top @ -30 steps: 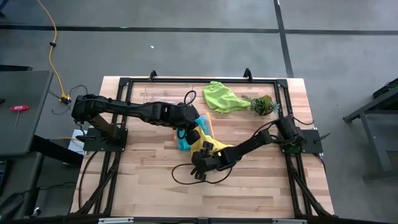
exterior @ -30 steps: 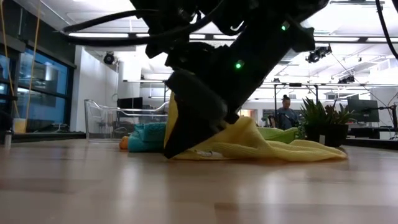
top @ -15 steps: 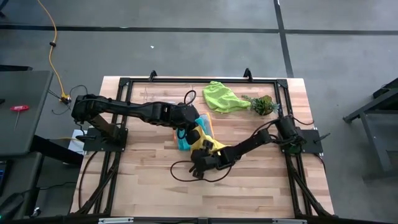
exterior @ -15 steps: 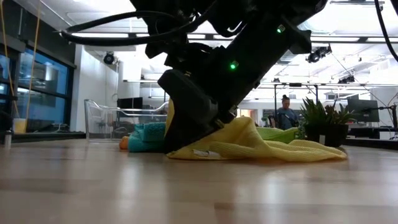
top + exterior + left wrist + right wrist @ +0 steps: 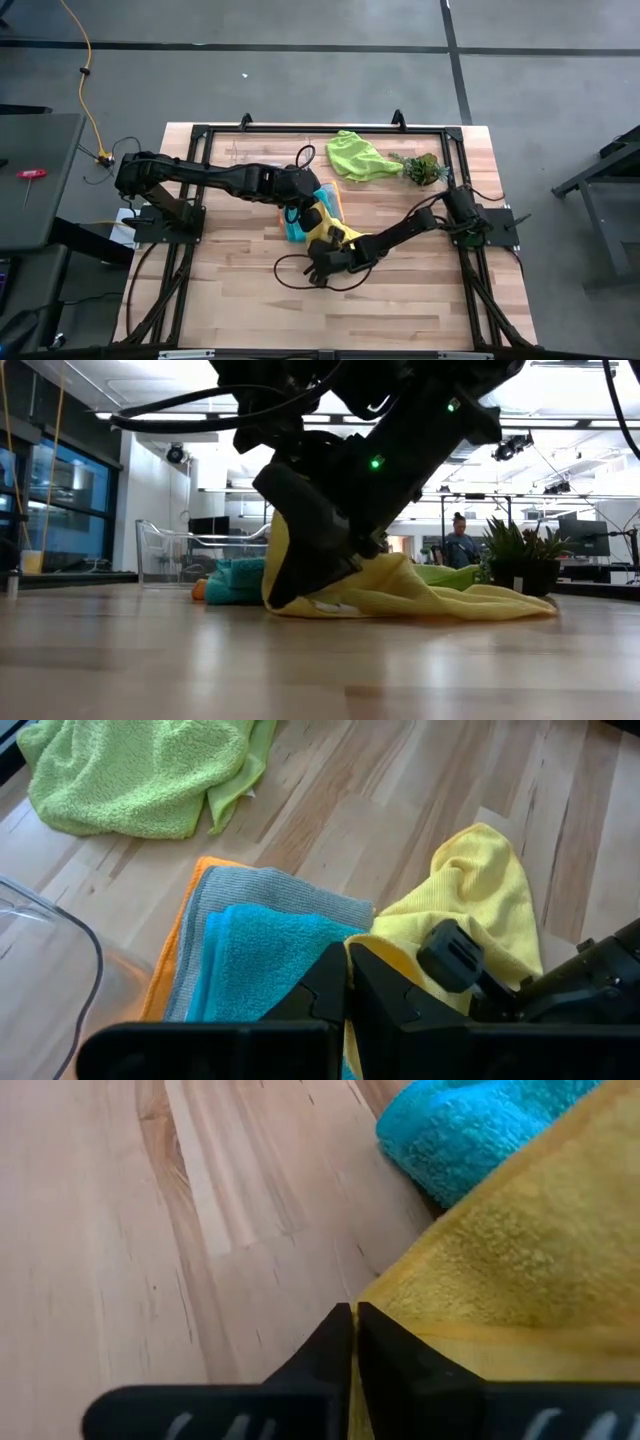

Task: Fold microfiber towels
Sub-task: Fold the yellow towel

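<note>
Two claws are closed on the yellow towel [image 5: 335, 234], which lies just beside the folded stack [image 5: 240, 945] of orange, grey and teal towels: the left claw [image 5: 350, 982] pinches the edge nearest the stack, the right claw [image 5: 354, 1332] the far corner. The corners seem to be held so that a fold can be made, while the lime green towel [image 5: 357, 157] waits well beyond the stack on the counter [image 5: 220, 290].

Right gripper pinches the yellow towel's corner
The right gripper [image 5: 352, 1342], its fingers [image 5: 322, 1342] apart a second ago, has closed on the near corner of the yellow towel [image 5: 420, 592] with that edge still down on the worktop [image 5: 150, 650]
</note>
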Motion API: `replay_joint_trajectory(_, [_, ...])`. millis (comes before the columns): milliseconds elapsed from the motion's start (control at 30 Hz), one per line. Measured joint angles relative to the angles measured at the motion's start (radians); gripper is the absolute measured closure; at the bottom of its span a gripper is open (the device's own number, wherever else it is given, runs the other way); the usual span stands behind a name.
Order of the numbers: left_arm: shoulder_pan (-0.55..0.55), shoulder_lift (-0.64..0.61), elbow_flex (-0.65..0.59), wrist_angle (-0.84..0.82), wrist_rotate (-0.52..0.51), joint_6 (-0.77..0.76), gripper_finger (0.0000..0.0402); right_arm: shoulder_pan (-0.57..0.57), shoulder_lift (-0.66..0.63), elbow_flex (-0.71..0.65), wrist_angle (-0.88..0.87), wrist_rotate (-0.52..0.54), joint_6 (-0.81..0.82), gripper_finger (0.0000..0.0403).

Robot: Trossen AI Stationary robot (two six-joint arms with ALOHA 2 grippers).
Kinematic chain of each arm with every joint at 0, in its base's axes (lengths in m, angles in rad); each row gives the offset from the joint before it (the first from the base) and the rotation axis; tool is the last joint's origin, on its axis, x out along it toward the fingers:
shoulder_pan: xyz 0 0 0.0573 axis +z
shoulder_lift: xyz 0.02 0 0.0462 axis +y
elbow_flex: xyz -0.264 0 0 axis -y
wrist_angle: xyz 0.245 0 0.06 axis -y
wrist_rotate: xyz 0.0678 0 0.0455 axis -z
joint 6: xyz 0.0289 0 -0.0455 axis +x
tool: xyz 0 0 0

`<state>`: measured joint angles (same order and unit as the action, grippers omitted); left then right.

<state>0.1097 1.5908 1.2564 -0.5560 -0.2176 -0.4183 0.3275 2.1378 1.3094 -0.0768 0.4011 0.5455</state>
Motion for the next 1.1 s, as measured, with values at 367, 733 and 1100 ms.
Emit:
replay_joint_trajectory(367, [0.009, -0.048, 0.0, -0.013, -0.022, 0.045, 0.0401, 0.037, -0.236, -0.002, -0.307, 0.04, 0.036, 0.0402])
replay_joint_trajectory(733, [-0.047, -0.178, 0.0, -0.015, 0.045, 0.002, 0.0401, 0.152, -0.624, -0.032, -0.511, 0.124, 0.129, 0.0402])
replay_joint_trajectory(1100, [-0.29, -0.267, 0.0, -0.052, 0.114, -0.054, 0.0401, 0.158, -0.858, -0.032, -0.601, 0.138, 0.075, 0.0403])
